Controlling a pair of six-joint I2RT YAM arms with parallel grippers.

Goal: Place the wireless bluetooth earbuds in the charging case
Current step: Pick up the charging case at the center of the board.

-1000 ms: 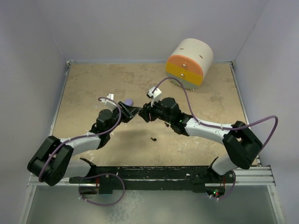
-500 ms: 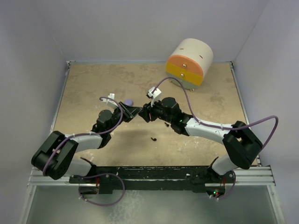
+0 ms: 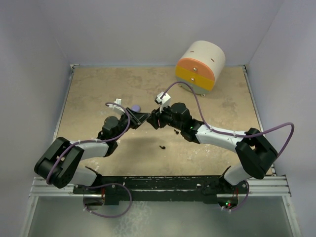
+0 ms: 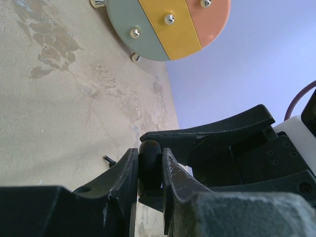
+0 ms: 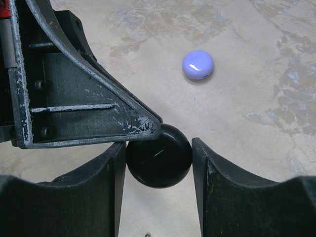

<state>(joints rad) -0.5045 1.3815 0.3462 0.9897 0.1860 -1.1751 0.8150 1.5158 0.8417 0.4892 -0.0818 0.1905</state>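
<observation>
A black round charging case [image 5: 159, 162] is held above the table between both grippers. My left gripper [image 4: 149, 154] is shut on its flat faces, seen edge-on in the left wrist view. My right gripper [image 5: 158, 148] is closed across its width, with both fingers touching its rim. The two grippers meet at mid-table [image 3: 149, 119]. A tiny black earbud [image 3: 161, 146] lies on the table in front of them and shows in the left wrist view [image 4: 109, 160]. A lavender round case [image 5: 198, 64] lies shut on the table just behind the left gripper [image 3: 135, 108]. No lavender earbuds show.
A round cream drawer unit [image 3: 200, 65] with orange, yellow and grey-green fronts stands at the back right; it also shows in the left wrist view [image 4: 168, 24]. Pale walls close the table at the back and both sides.
The left arm's shoulder and elbow have shifted slightly to the right. Both grippers and the black case stay in the same spot.
</observation>
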